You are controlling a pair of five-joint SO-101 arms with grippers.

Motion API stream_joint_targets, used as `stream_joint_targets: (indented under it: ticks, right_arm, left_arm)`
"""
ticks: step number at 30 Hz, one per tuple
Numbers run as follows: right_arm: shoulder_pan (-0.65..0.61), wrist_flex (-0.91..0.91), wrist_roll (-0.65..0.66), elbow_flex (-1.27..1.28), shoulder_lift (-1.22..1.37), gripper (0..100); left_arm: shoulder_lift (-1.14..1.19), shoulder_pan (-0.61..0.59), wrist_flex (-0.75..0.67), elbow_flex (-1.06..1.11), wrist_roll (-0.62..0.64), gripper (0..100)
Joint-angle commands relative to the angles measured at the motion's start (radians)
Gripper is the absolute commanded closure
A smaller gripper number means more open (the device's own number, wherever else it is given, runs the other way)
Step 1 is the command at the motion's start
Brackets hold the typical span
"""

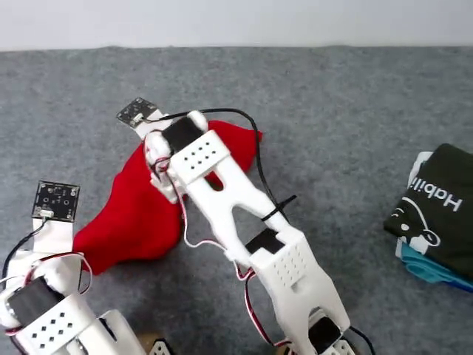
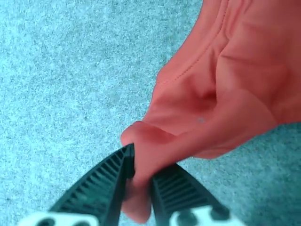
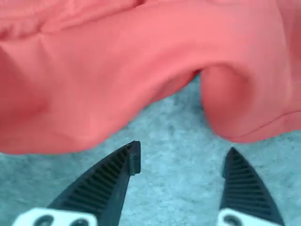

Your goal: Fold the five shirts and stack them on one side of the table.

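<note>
high view, dial set on the table's middle. the red shirt (image 1: 137,214) lies bunched on the grey felt table (image 1: 332,111), out toward 9 o'clock. it is a long crumpled shape, one end pointing to about 8 o'clock and the other up near 11.

the left arm (image 1: 44,310) sits in the 7 o'clock corner, its wrist beside the shirt's lower end. in its wrist view we note the left gripper (image 2: 139,174) clenched on a fold of the red shirt. cloth bulges between the black ribbed fingers (image 2: 108,183), and the rest of the garment trails off over the felt.

the right arm (image 1: 251,229) comes in from 6 o'clock and stretches over the shirt's upper end. in its wrist view the right gripper (image 3: 181,165) is released, jaws spread wide with bare felt between them. the shirt's rolled edge lies just beyond the tips.

at the 3 o'clock edge, well apart from the red shirt, we log a stack of folded shirts (image 1: 436,222): a dark shirt (image 1: 443,200) on top, a teal shirt (image 1: 429,270) under it.
</note>
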Motion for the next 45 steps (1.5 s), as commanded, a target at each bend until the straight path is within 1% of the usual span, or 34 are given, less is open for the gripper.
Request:
stream_joint_targets:
  ticks: [1, 4, 7, 9, 13, 16, 21, 24, 28, 30, 33, 36, 39, 41, 45]
  right_arm:
    - [-0.005, 0.039, -0.040, 0.002, -0.084, 70.9]
    - [0.048, 0.041, -0.040, 0.002, -0.093, 75.3]
    - [0.140, 0.041, -0.038, 0.008, -0.143, 79.0]
    - [0.209, 0.041, -0.035, 0.008, -0.183, 80.1]
    - [0.346, 0.042, -0.034, 0.009, -0.271, 80.2]
    - [0.452, 0.042, -0.034, 0.037, -0.343, 80.2]
    - [0.611, 0.041, -0.034, 0.272, -0.513, 80.2]
    - [0.688, 0.041, -0.034, 0.459, -0.633, 80.9]
    - [0.750, 0.038, -0.032, 0.717, -0.794, 80.9]
    - [0.769, 0.038, -0.032, 0.833, -0.863, 80.9]
    - [0.800, 0.036, -0.032, 0.971, -0.944, 80.9]
    - [0.835, 0.035, -0.032, 1.054, -1.003, 80.9]
    - [0.868, 0.035, -0.032, 1.099, -1.044, 80.9]
    - [0.883, 0.035, -0.032, 1.114, -1.061, 80.9]
    - [0.897, 0.035, -0.034, 1.114, -1.089, 80.9]
  left_arm:
    - [-0.008, -0.002, -0.026, -0.022, 0.011, 99]
    - [-0.006, 0.003, -0.018, -0.120, 0.040, 99]
    - [-0.005, 0.032, -0.015, -0.280, 0.055, 99]
    - [-0.005, 0.087, -0.017, -0.375, 0.074, 99]
    - [-0.005, 0.238, -0.025, -0.521, 0.107, 99]
    - [-0.005, 0.353, -0.084, -0.596, 0.175, 99]
    - [-0.005, 0.508, -0.308, -0.662, 0.292, 99]
    - [-0.003, 0.637, -0.431, -0.662, 0.308, 99]
    - [0.080, 0.830, -0.520, -0.684, 0.307, 99]
    - [0.160, 0.904, -0.549, -0.733, 0.307, 99]
    - [0.308, 0.979, -0.580, -0.862, 0.307, 99]
    - [0.463, 1.011, -0.575, -1.044, 0.310, 99]
    - [0.598, 1.017, -0.548, -1.244, 0.311, 99]
    - [0.684, 1.023, -0.488, -1.380, 0.313, 99]
    - [0.829, 1.033, -0.322, -1.618, 0.313, 99]
